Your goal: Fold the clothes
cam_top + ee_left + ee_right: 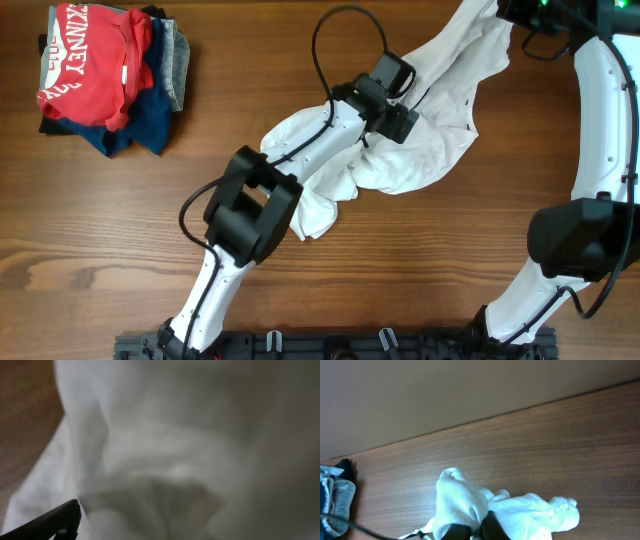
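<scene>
**White T-shirt held by my right gripper only**

Overhead: the white T-shirt (pixel 430 150) is lying bunched on the table (pixel 120 250), one end stretching up toward the far right corner, and my left gripper (pixel 398 112) is hovering over its middle.

Left wrist: my jaws are standing spread wide, with cloth (pixel 175 450) filling the view ahead.

Right wrist: my right gripper (pixel 481 530) is pinching a fold tight.
</scene>
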Tool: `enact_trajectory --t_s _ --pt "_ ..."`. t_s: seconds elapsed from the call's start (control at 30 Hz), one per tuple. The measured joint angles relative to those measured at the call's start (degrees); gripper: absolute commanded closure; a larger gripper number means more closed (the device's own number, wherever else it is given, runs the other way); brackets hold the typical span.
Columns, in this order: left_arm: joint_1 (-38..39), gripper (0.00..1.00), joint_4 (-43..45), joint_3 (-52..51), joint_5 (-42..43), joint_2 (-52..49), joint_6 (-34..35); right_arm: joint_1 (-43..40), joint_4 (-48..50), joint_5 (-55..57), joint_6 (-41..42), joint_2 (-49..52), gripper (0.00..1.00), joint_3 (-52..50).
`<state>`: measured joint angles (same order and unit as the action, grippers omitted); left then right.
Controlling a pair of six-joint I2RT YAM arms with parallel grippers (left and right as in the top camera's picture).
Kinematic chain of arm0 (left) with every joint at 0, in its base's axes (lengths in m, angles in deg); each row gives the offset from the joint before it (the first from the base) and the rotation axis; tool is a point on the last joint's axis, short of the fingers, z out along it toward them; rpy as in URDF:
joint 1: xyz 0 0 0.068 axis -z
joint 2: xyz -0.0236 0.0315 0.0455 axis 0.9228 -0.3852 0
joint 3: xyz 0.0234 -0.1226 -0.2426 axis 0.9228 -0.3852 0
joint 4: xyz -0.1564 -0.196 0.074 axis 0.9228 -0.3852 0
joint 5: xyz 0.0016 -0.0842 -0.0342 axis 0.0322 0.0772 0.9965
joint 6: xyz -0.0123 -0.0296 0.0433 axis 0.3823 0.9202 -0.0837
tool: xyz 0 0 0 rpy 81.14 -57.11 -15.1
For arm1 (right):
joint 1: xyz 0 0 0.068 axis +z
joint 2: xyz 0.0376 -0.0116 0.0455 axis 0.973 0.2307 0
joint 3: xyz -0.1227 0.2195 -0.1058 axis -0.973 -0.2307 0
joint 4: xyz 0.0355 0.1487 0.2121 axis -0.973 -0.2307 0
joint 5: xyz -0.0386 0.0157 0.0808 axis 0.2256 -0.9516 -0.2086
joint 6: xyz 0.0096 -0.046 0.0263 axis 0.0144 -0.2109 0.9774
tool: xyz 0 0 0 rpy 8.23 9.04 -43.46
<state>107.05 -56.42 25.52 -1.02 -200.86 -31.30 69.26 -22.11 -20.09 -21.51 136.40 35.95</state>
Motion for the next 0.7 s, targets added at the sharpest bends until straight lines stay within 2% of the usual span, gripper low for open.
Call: enact_trajectory --t_s 0.3,0.47,0.7 --pt "-0.26 0.00 -7.32 0.00 -19.54 -0.83 5.95 0.02 -0.04 0.15 0.02 0.00 0.96 0.00" --pt "-2.43 0.00 -18.95 1.20 -31.39 -0.83 9.68 0.02 -0.35 0.13 0.00 0.00 0.96 0.00" --pt "-7.91 0.00 -36.11 10.56 -36.79 1.07 15.67 -0.11 -0.52 0.13 0.02 0.00 0.96 0.00"
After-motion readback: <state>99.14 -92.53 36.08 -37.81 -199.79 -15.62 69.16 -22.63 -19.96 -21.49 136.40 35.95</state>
